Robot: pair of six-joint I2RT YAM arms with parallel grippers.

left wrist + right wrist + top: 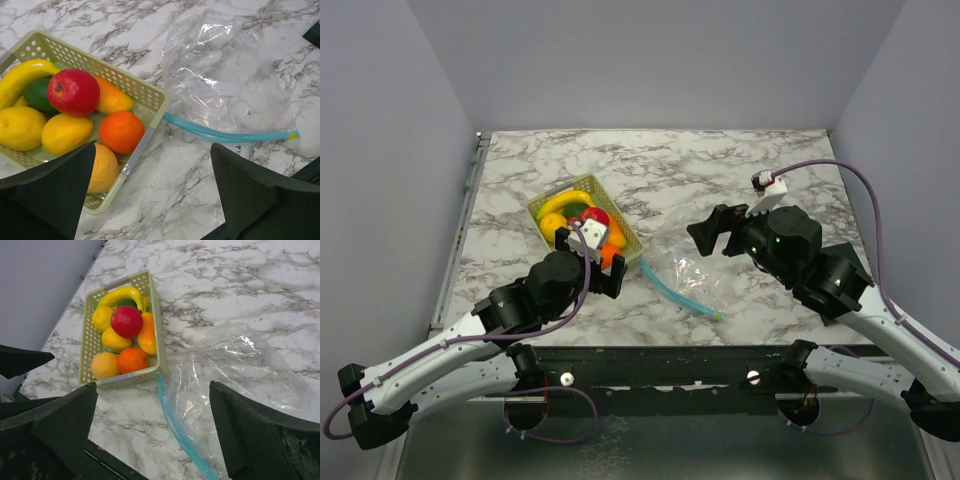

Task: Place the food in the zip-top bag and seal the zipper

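The food (582,222) lies piled in a pale green slotted basket (150,95): a banana (22,75), a red apple (73,91), an orange (121,131), lemons (20,127) and a dark green piece (35,94). To its right the clear zip-top bag (698,270) rests flat and empty on the marble. Its blue zipper (225,135) faces the near edge, with one end touching the basket's corner. My left gripper (605,270) hovers open over the basket's near right corner. Above the bag's far side, my right gripper (713,232) is open too. Both hold nothing.
The table's near edge carries a black rail (670,355) just below the zipper (175,427). Grey walls close in the left, right and back. A metal strip (470,190) runs along the table's left edge beside the basket (90,340).
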